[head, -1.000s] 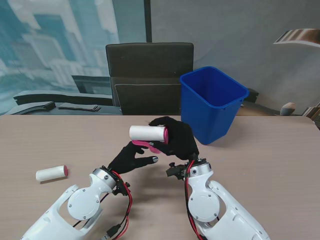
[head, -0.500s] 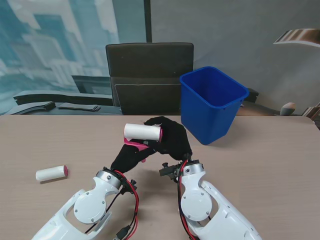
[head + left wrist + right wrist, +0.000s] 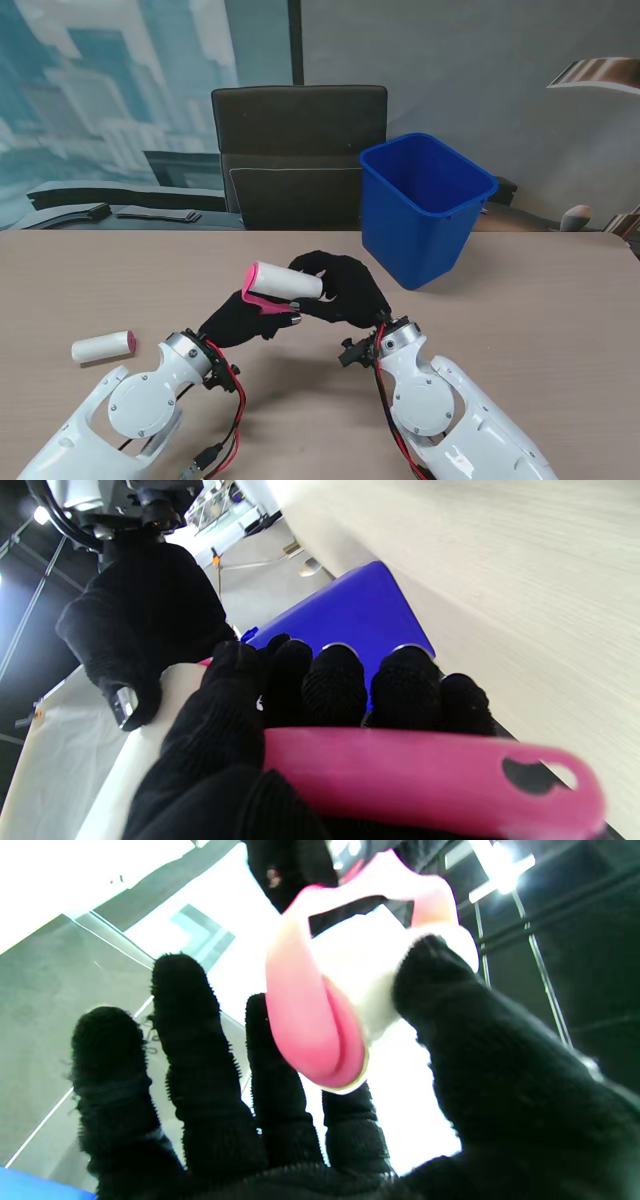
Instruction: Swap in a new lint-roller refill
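Note:
The lint roller is held up over the table's middle. Its white roll (image 3: 287, 283) lies crosswise, with the pink frame showing at its left end. My left hand (image 3: 238, 318) is shut on the pink handle (image 3: 425, 775), fingers wrapped over it. My right hand (image 3: 346, 290) is opening at the roll's right end; in the right wrist view the thumb (image 3: 440, 990) presses the white roll (image 3: 360, 975) beside its pink end cap (image 3: 312, 1035). A second white refill (image 3: 103, 346) with a pink end lies on the table at the far left.
A blue bin (image 3: 425, 205) stands on the table just beyond my right hand, and shows in the left wrist view as the blue bin (image 3: 350, 615). A black chair (image 3: 298, 150) stands behind the table's far edge.
My left hand, with fingers spread beneath the handle a second ago, has closed around it. The roller has shifted slightly left and sunk a little, and my left forearm moved left, my right one right.

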